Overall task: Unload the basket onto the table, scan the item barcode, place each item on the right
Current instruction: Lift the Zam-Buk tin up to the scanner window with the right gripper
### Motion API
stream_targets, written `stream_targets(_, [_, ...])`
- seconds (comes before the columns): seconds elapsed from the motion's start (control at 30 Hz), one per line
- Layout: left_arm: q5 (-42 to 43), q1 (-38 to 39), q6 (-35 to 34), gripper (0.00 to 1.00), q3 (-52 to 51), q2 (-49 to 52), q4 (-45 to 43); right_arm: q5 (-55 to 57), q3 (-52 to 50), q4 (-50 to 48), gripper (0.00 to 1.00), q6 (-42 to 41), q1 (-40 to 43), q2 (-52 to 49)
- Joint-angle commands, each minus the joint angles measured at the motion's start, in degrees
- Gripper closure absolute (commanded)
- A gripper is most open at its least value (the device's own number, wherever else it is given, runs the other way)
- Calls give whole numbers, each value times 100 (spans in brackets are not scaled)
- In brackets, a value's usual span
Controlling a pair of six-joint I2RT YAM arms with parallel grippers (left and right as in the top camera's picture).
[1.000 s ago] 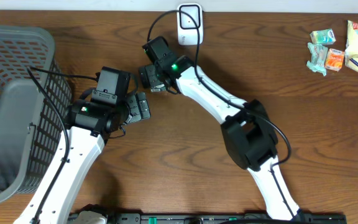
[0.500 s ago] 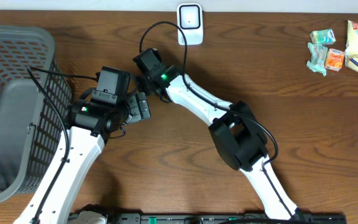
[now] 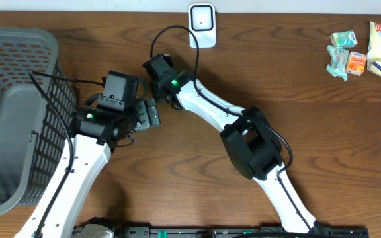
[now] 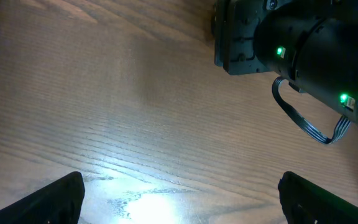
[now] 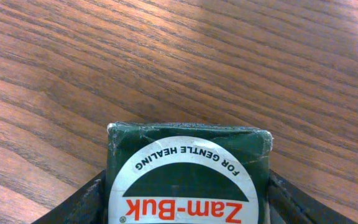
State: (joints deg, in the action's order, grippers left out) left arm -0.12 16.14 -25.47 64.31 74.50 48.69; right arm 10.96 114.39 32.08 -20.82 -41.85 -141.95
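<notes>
Arms are meeting left of centre near the middle of the table's (image 3: 177, 158) depth, the right one stretched far across. Right gripper (image 5: 188, 202) is bracketing the green Zam-Buk box (image 5: 188, 155), fingers (image 5: 79, 205) hugging both sides; whether it is truly gripping, I cannot tell. Left gripper (image 4: 179, 205) is hovering wide apart, empty. The frame is cutting off the box's lower part.

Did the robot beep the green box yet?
Not yet, I think. Done: the right gripper is at the green Zam-Buk box. In hand: its jaws press both sides of it. Left: carry it over to the white scanner at the table's far edge and get it scanned.
</notes>
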Motion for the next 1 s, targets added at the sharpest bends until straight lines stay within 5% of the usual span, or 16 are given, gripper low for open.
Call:
stream_targets(0.0, [-11, -9, -7, 2, 74, -13, 13, -225, -2, 98, 37, -20, 42, -13])
stream_targets(0.4, [-11, -9, -7, 2, 74, -13, 13, -2011, 0, 734, 39, -256, 511, 861])
stream_targets(0.8, [-11, -9, -7, 2, 74, -13, 13, -6419, -2, 1091, 43, -1029, 1775, 1080])
stream_targets(0.97, [-11, -9, -7, 2, 74, -13, 13, -7241, -2, 1064, 44, -1794, 2356, 1080])
